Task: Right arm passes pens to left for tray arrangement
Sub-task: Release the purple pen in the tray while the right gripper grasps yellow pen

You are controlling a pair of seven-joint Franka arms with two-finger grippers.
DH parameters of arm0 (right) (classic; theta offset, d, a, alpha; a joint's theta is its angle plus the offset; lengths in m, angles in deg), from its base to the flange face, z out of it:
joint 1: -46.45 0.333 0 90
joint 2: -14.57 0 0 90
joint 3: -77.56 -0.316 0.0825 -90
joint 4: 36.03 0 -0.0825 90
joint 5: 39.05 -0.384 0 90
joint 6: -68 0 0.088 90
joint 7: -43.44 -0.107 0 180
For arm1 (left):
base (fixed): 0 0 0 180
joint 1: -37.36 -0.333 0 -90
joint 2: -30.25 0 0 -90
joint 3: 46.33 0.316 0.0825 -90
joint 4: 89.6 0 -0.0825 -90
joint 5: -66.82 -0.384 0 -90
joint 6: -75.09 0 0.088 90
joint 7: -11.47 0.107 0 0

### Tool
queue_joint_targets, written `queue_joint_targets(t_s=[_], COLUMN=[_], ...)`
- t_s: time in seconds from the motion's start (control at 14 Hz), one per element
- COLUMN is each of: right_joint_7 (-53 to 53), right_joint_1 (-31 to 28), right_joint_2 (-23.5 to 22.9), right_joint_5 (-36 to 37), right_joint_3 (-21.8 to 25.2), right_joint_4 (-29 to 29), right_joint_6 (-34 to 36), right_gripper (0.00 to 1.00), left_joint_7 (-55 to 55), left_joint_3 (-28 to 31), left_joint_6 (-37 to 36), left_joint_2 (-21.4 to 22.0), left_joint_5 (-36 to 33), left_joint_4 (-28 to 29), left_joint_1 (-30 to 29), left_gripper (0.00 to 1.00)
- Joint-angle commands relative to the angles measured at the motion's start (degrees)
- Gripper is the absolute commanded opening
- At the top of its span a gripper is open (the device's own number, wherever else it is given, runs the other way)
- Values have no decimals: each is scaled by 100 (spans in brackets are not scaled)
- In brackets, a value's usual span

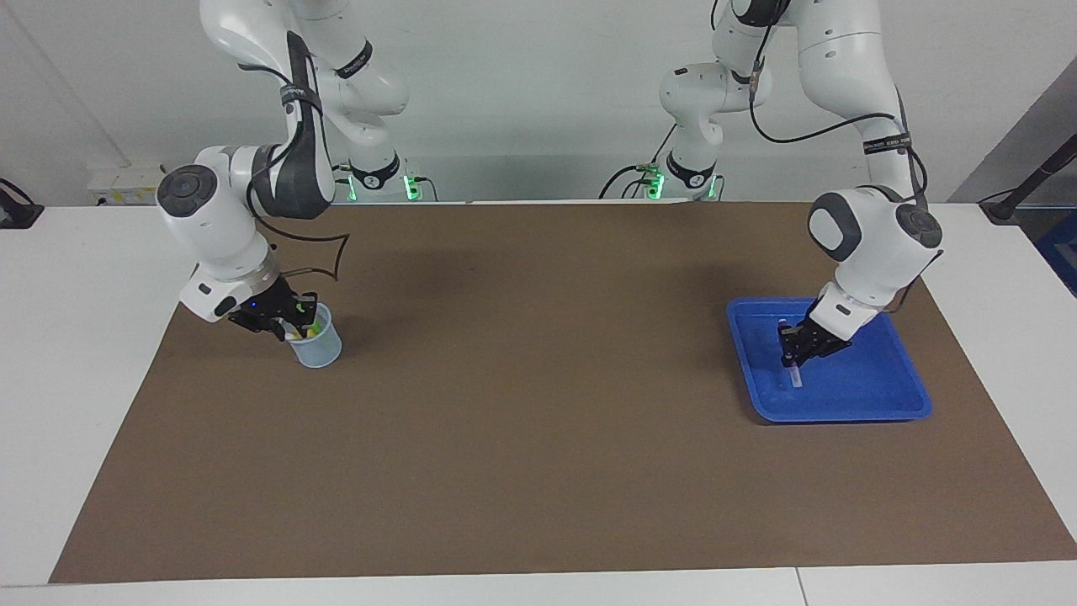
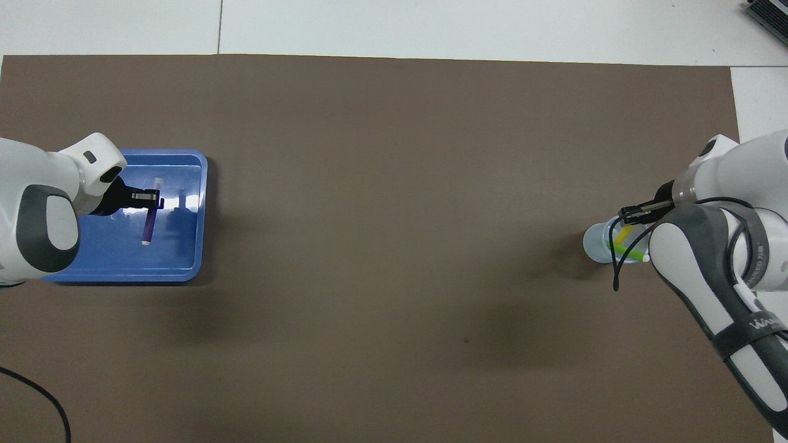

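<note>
Your left gripper (image 1: 795, 358) is clamped on the slim purple marker pen (image 2: 149, 223) and hangs low inside the shallow bright blue plastic tray (image 1: 892, 404), which sits at the left arm's end of the table; whether the pen's pale lower end touches the tray floor you cannot tell from either view, so count this pen as delivered but not released. Your right gripper (image 1: 290, 324) is at the mouth of the small pale blue translucent cup (image 1: 318, 349), which stands on the brown table mat (image 1: 538, 421) toward the right arm's end; its tips reach in among the pens, but you cannot tell whether they have closed on one. The yellow marker pen (image 2: 623, 234) and the green marker pen (image 2: 628, 251) both lean in that cup. By my reading, you are about a third through: one pen is being placed; two remain to be lifted, handed across and arranged.
</note>
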Motion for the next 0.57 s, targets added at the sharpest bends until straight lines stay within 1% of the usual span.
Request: queue_joint_targets(t_s=[0.0,0.28,0.43,0.5], right_joint_7=[1,54,54,54], right_joint_1=[-115,-167,-167,-167], right_joint_2=[-17,-105,-122,-122], right_joint_5=[-112,-103,-103,-103], right_joint_3=[-76,-76,-76,-76], right_joint_4=[-30,-21,-3,-3], right_joint_6=[-115,-220,-220,-220], right_gripper=[36,36,36,30], left_joint_7=[21,-6,-15,-6], left_joint_3=[-27,-36,-36,-36], left_joint_6=[25,78,314,429], left_joint_2=[-85,-137,-286,-348], left_joint_5=[-113,-104,-113,-113], left_joint_4=[-140,-79,-61,-35], left_joint_1=[-16,37,54,54], left_gripper=[0,0,0,0])
